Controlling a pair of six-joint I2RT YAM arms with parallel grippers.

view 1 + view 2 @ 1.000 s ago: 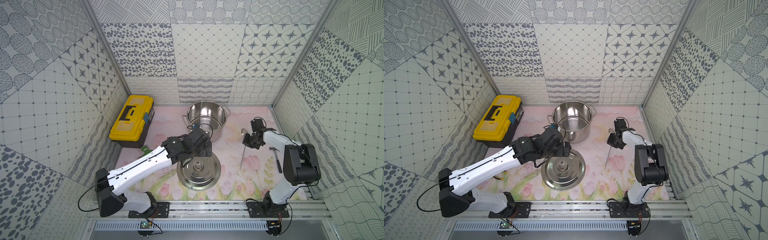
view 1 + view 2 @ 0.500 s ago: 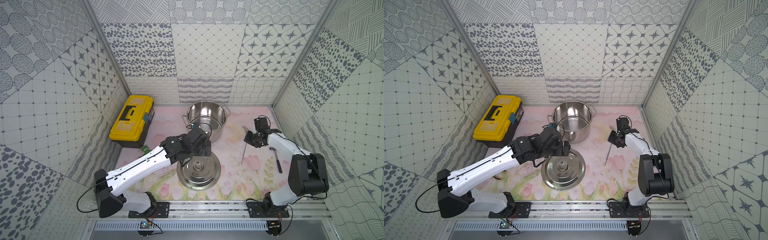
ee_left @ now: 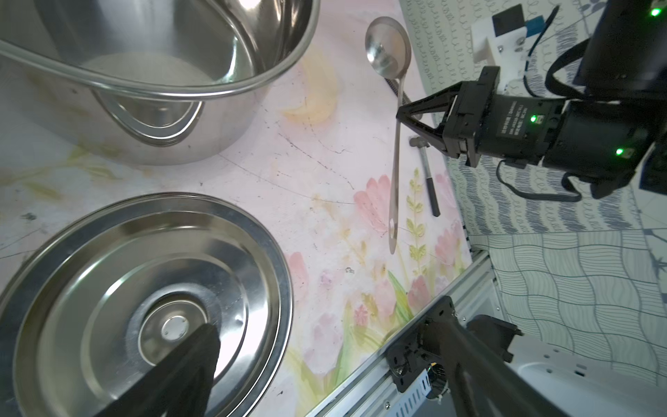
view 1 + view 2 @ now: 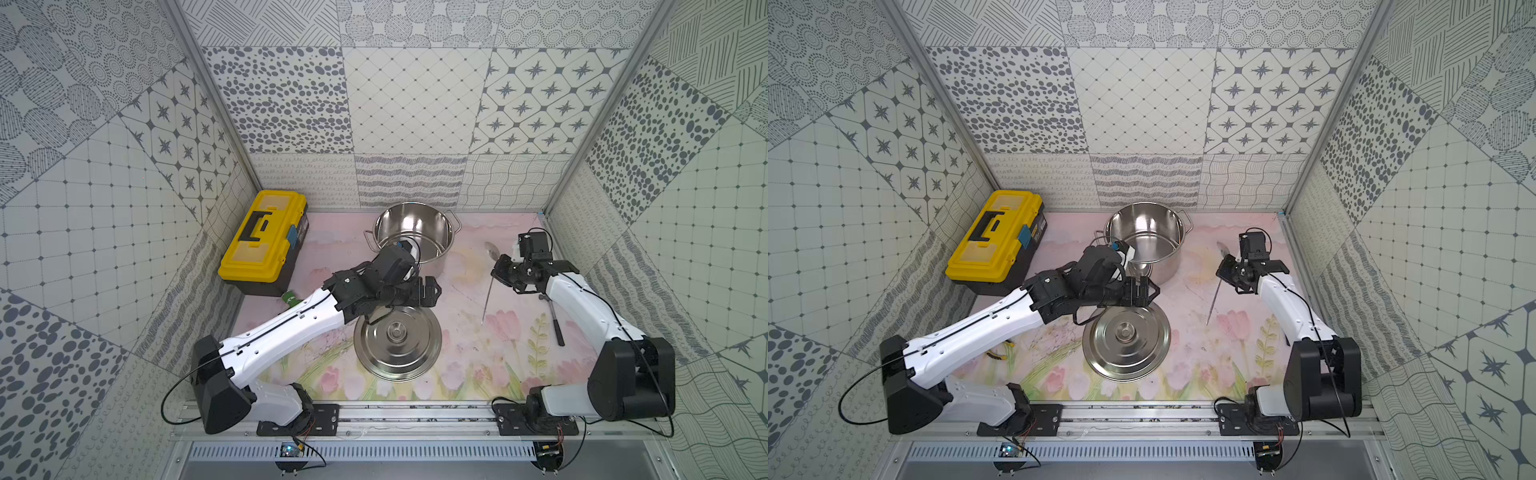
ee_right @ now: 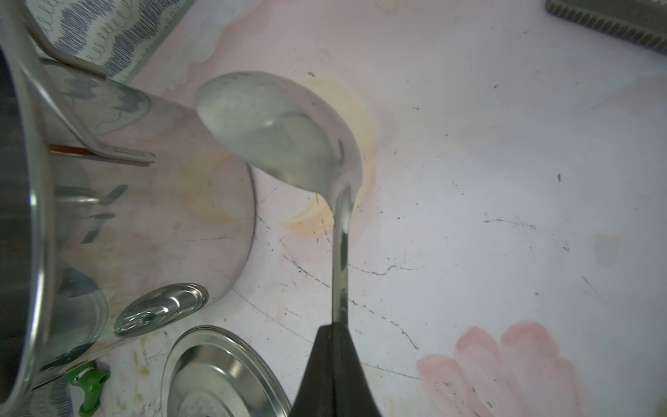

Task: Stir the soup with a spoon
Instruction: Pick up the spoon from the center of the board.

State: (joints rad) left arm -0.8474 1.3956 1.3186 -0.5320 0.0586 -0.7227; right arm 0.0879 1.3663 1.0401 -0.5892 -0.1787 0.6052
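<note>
The spoon (image 4: 487, 297), a steel ladle, is right of the open steel pot (image 4: 440, 245). My right gripper (image 4: 497, 272) is shut on its thin handle just below the bowl. The right wrist view has the spoon (image 5: 341, 249) rising out of the closed right gripper (image 5: 334, 330), its bowl beside the pot (image 5: 151, 224). The same spoon (image 4: 1213, 297) and right gripper (image 4: 1222, 272) also appear from above. My left gripper (image 4: 430, 291) stands open over the far rim of the pot lid (image 4: 397, 349), holding nothing. No soup shows in the pot's shiny inside (image 3: 151, 68).
A dark-handled hammer (image 4: 555, 322) lies on the mat under the right arm. A yellow toolbox (image 4: 264, 241) stands at the back left, with a small green thing (image 4: 289, 297) beside it. The lid (image 4: 1126, 345) lies right side up in the front middle.
The right gripper has carried the spoon a little toward the back, and the right arm's elbow has swung out toward the front right. The left arm has hardly moved.
</note>
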